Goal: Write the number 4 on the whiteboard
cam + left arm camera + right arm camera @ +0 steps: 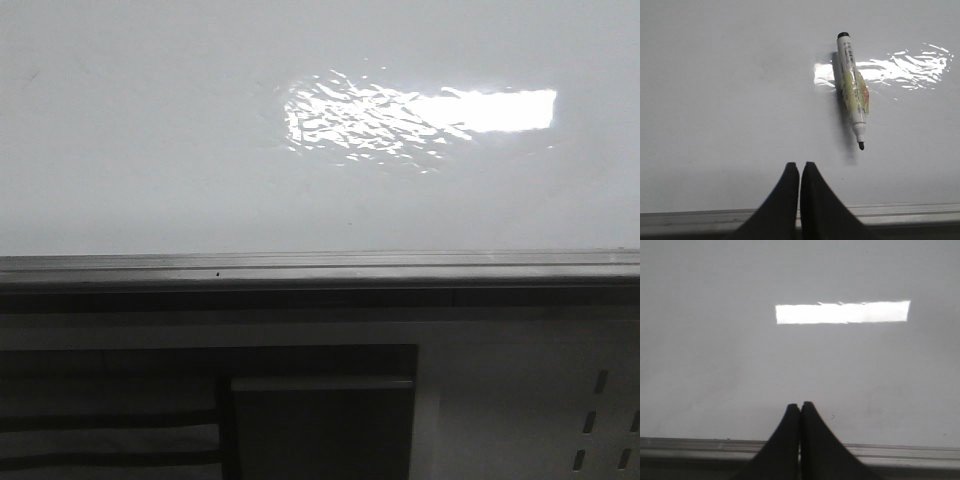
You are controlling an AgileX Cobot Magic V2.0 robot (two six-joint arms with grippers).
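Note:
The whiteboard [150, 150] fills the upper half of the front view, glossy white-grey, with a grey metal ledge [300, 268] along its lower edge. No number 4 shows on it in any view. An uncapped white marker [852, 87] with a yellow label and a black tip lies on the whiteboard [730, 100] in the left wrist view. My left gripper [800, 166] is shut and empty, short of the marker's tip and to one side of it. My right gripper [800, 406] is shut and empty over the bare whiteboard [715, 355]. Neither gripper shows in the front view.
A bright rectangular light glare [420, 115] lies on the board, and also shows in the right wrist view [842, 312]. A white perforated panel with slots [560, 400] and a dark opening [200, 410] sit below the ledge.

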